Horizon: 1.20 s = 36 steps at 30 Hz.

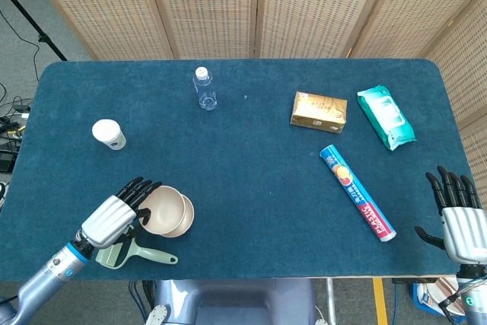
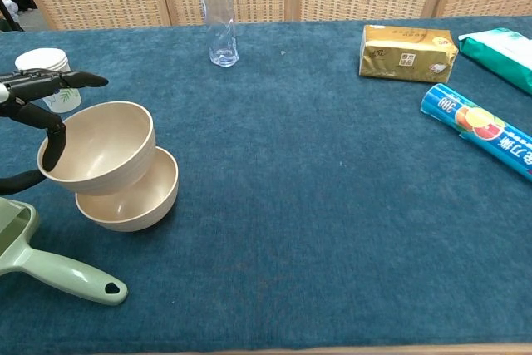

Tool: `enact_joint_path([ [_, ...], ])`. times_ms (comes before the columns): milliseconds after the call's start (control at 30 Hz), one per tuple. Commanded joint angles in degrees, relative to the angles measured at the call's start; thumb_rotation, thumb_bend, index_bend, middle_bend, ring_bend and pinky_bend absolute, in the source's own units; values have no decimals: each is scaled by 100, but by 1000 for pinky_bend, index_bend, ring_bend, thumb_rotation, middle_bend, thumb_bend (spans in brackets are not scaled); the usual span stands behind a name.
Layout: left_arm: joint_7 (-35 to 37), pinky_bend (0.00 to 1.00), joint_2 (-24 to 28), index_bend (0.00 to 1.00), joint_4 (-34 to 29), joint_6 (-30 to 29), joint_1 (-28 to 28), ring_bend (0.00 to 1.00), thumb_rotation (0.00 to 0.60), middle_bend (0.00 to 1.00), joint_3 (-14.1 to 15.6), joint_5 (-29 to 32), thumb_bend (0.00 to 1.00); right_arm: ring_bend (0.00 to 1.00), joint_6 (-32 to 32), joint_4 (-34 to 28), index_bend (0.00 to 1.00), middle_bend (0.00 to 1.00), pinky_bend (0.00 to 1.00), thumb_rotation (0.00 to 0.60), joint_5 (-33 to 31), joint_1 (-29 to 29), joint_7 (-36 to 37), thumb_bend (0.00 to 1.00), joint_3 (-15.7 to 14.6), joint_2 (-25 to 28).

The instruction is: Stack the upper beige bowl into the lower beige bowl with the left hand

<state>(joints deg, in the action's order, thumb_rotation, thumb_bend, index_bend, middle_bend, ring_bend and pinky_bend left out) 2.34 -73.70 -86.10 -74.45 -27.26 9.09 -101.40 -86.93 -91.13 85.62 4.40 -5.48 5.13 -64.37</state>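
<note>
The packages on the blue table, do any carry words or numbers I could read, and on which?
"300": on the far end of the blue roll, seen in the chest view.
Gold tissue pack: a pale label patch with print, too small to read.
Teal wipes pack: printing too blurred to read.
Paper cup: a blue flower pattern, no words legible.
Water bottle: no label visible.
</note>
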Motion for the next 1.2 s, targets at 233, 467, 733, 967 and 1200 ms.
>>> enact_joint_path([
  [233, 98, 0, -121, 767, 111, 224, -18, 0, 600, 0, -65, 101, 452, 0, 14, -14, 0, 0, 0, 600, -15, 0, -8, 0, 1, 8],
  [467, 3, 0, -143, 766, 129, 295, 20, 0, 600, 0, -66, 124, 453, 0, 19, -22, 0, 0, 0, 600, -11, 3, -27, 0, -1, 4],
  [733, -117, 0, -205, 758, 107, 508, -6, 0, 600, 0, -97, 208, 451, 0, 59, -18, 0, 0, 0, 600, -38, 10, 1, 0, -2, 9],
  [967, -65, 0, -274, 758, 106, 568, -17, 0, 600, 0, -113, 208, 451, 0, 30, -27, 0, 0, 0, 600, -29, 1, 28, 0, 6, 20],
  [1200, -140, 0, -271, 746, 88, 665, -18, 0, 600, 0, -124, 267, 449, 0, 30, -29, 0, 0, 0, 600, -29, 0, 50, 0, 8, 33],
])
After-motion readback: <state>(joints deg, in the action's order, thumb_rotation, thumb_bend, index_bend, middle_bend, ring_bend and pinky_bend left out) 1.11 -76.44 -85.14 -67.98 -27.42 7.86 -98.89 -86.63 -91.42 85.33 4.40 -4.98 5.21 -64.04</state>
